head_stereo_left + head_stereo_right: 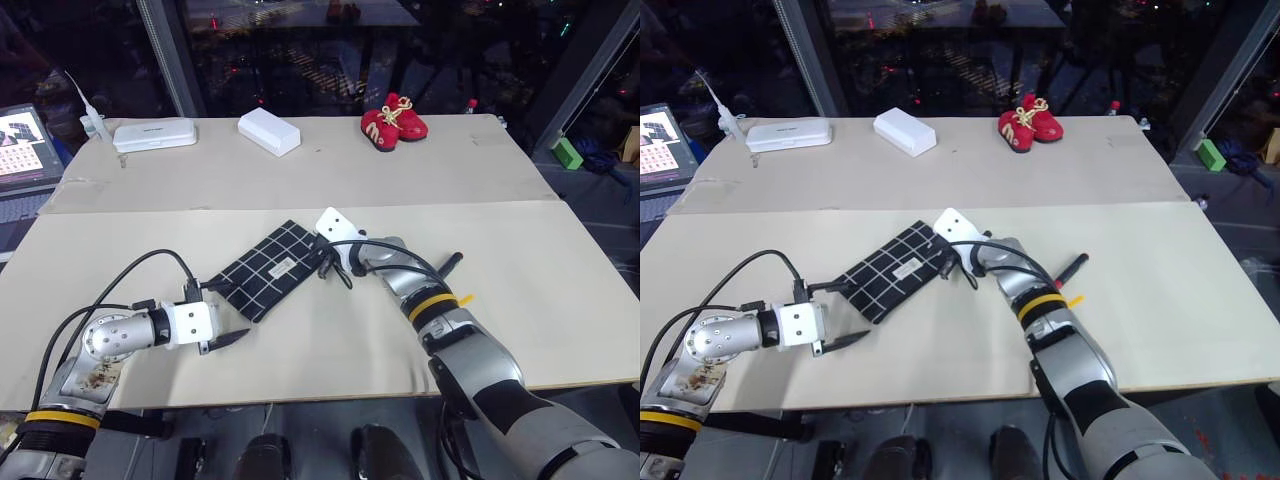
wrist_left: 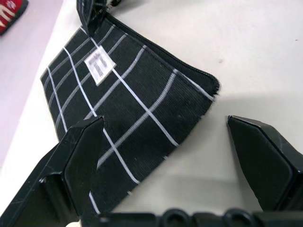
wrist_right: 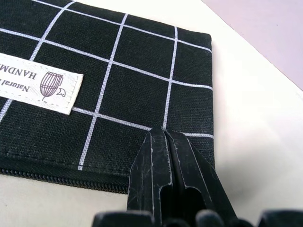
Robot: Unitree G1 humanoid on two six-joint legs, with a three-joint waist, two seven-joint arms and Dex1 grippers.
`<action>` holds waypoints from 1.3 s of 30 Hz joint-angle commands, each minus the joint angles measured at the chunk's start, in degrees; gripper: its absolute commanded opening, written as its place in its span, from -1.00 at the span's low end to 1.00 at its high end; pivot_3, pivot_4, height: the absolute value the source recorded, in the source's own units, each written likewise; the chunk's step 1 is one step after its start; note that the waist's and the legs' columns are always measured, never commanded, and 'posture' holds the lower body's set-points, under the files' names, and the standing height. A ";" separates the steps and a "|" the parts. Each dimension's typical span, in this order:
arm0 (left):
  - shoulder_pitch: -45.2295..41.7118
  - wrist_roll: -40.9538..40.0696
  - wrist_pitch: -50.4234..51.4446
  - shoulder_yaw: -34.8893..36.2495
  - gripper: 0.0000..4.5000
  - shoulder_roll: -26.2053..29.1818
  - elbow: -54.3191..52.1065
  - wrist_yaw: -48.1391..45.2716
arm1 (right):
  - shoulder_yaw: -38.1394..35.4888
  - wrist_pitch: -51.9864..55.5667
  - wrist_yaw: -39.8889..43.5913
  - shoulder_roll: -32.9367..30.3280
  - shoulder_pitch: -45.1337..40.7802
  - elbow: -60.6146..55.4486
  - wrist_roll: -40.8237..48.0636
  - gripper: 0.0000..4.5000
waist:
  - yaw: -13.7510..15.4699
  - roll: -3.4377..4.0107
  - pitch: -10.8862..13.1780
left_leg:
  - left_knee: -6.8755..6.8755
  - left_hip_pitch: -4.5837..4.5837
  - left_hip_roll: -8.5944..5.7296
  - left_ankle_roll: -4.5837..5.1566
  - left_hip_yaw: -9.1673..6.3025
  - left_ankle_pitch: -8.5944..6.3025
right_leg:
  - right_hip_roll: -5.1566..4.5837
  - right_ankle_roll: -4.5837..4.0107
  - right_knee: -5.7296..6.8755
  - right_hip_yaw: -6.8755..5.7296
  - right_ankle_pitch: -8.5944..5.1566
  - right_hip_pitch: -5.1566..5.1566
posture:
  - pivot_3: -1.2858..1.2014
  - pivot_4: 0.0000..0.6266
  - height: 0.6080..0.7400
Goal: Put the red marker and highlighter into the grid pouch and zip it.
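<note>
The grid pouch point(image 1: 267, 270) lay flat between the spread left end effector point(image 1: 228, 340) and the closed right end effector point(image 3: 171, 156).

I see bare desk point(image 1: 560, 300) along the right edge; grid pouch point(image 1: 265, 268) mid-desk, boxes point(image 1: 268, 131) and red shoes point(image 1: 393, 122) crowd the far edge.

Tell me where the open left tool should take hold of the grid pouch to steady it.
Probably the near corner of the grid pouch, coming in low from the robot's side. The pouch lies flat, and that corner already sits between the open fingers of the left tool, away from the shut right tool at the zipper edge.
</note>
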 commanded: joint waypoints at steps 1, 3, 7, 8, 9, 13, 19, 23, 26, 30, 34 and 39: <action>-1.61 2.51 -0.94 -2.36 1.00 -2.04 0.66 2.91 | -0.71 0.19 -0.43 -0.10 0.06 0.81 -0.27 -1.00 | 0.04 0.00 0.00 | 0.00 -0.01 0.01 0.00 0.00 0.00 | 0.01 0.00 0.00 0.00 0.00 0.00 | 0.03 -0.52 1.00; -2.17 2.98 -0.36 -3.43 1.00 -2.92 0.59 3.35 | -0.98 0.18 -0.54 -0.21 0.03 0.83 -0.24 -1.00 | 0.03 0.00 0.00 | 0.00 -0.02 0.01 0.01 0.01 0.00 | 0.01 0.00 0.00 0.00 0.00 -0.01 | 0.03 -0.52 1.00; -2.86 4.03 0.14 -5.28 1.00 -3.87 0.60 3.88 | -1.39 0.19 -0.69 -0.32 -0.02 0.97 -0.28 -1.00 | 0.14 0.00 0.00 | 0.00 -0.03 0.01 0.01 0.02 0.00 | 0.00 0.00 0.01 0.00 0.00 -0.01 | 0.03 -0.52 1.00; -2.88 4.13 0.23 -5.58 1.00 -3.88 0.60 3.87 | -1.44 0.20 -0.71 -0.32 -0.03 0.98 -0.30 -1.00 | 0.15 0.00 0.00 | 0.00 -0.03 0.00 0.01 0.02 0.01 | 0.00 0.00 0.01 0.01 0.00 -0.01 | 0.03 -0.52 1.00; -3.05 4.56 0.12 -5.81 1.00 -3.77 0.91 4.16 | -1.63 0.31 -0.83 -0.36 -0.03 1.05 -0.21 -1.00 | 0.14 0.01 0.00 | 0.00 -0.02 0.00 0.01 0.02 0.01 | 0.00 0.00 0.00 0.01 0.00 0.00 | 0.03 -0.52 1.00; -3.43 5.35 -0.25 -6.11 0.66 -3.34 1.43 5.02 | -1.84 0.40 -0.99 -0.58 0.18 0.99 -0.19 -1.00 | 0.16 0.02 -0.01 | 0.00 -0.02 0.00 0.01 0.03 0.01 | 0.00 0.00 0.00 0.02 0.00 -0.01 | 0.03 -0.52 1.00; -5.40 7.99 0.53 -8.13 -0.32 -3.89 0.84 6.52 | -2.39 0.47 -1.21 -0.54 0.09 1.55 0.17 -1.00 | 0.27 0.01 -0.01 | 0.00 -0.02 0.00 0.04 0.06 0.03 | 0.01 0.00 0.00 0.03 0.00 0.00 | 0.03 -0.52 1.00; -5.08 8.60 1.24 -8.70 -0.91 -4.13 -0.14 7.22 | -2.49 0.36 -1.28 -0.52 0.09 1.60 -0.03 -1.00 | 0.20 0.03 -0.02 | 0.00 -0.04 0.02 0.05 0.07 0.03 | 0.03 0.01 0.00 0.03 0.00 -0.03 | 0.03 -0.52 1.00; -5.30 8.96 1.81 -8.40 -0.98 -4.28 -0.24 8.18 | -2.63 0.29 -1.25 -0.52 0.10 1.64 -0.11 -1.00 | 0.23 0.05 -0.02 | 0.00 -0.04 0.01 0.05 0.08 0.03 | 0.02 0.01 -0.01 0.04 0.00 -0.03 | 0.03 -0.52 1.00; -5.98 8.33 3.10 -7.13 -0.98 -4.34 0.00 9.26 | -2.87 0.45 -1.27 -0.55 0.11 1.70 -0.14 -1.00 | 0.30 0.05 -0.02 | 0.00 -0.02 0.01 0.05 0.08 0.03 | 0.02 0.01 0.00 0.04 0.00 -0.02 | 0.03 -0.52 1.00; -6.26 4.31 6.94 -5.27 -0.98 -5.43 -1.85 9.14 | -4.03 0.81 -0.40 -0.77 0.30 0.53 1.00 -1.00 | 0.33 0.05 -0.02 | 0.00 -0.03 0.01 0.05 0.08 0.03 | 0.02 0.01 0.00 0.05 0.00 -0.02 | 0.03 -0.52 1.00; -4.49 1.01 5.75 -5.17 -1.00 -4.60 -3.25 6.43 | -6.54 2.46 2.24 -1.58 1.60 -5.33 4.00 -0.57 | 0.18 0.05 -0.02 | 0.00 -0.17 0.05 0.05 0.07 0.03 | 0.05 0.01 0.01 0.02 0.00 -0.11 | 0.03 -0.52 1.00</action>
